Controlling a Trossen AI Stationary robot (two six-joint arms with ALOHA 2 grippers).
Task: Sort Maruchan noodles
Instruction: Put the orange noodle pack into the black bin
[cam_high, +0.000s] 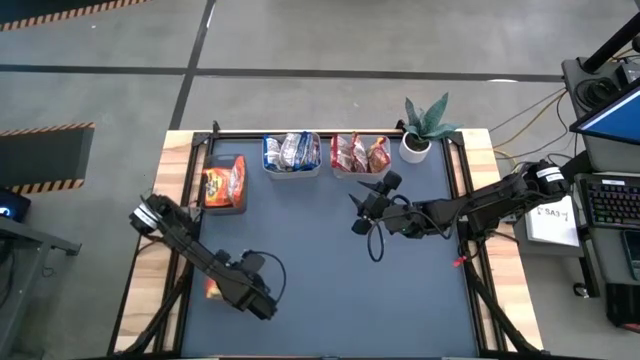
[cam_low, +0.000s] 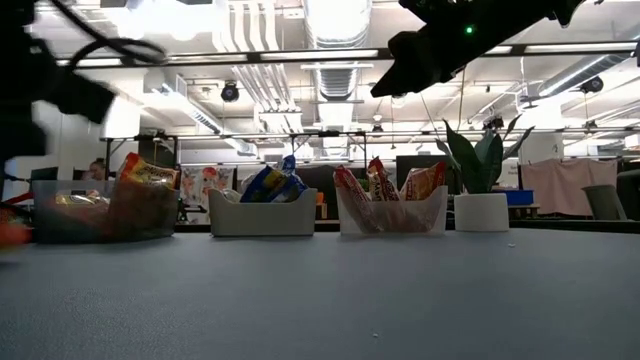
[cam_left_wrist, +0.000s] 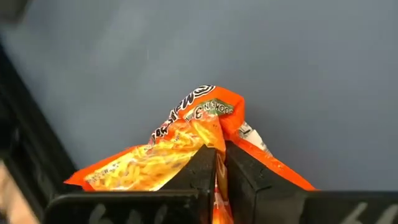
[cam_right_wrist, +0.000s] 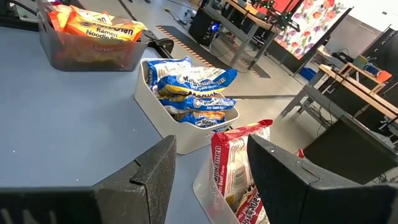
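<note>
Left gripper (cam_left_wrist: 216, 171) pinching crinkly orange packet (cam_left_wrist: 186, 137); right gripper (cam_right_wrist: 208, 168) open, empty

From overhead you see only a sliver of the crinkly orange noodle packet (cam_high: 211, 289) at the near left, the rest hidden under the left gripper (cam_high: 222, 287). In the low view that packet is an orange blur (cam_low: 8, 233) cut by the left edge. Its print is partly readable in the left wrist view, but its lower part runs off the frame. The red packet (cam_right_wrist: 233, 174) beside the right gripper (cam_right_wrist: 211, 168) is cut off below, its clear tub mostly hidden.
</note>
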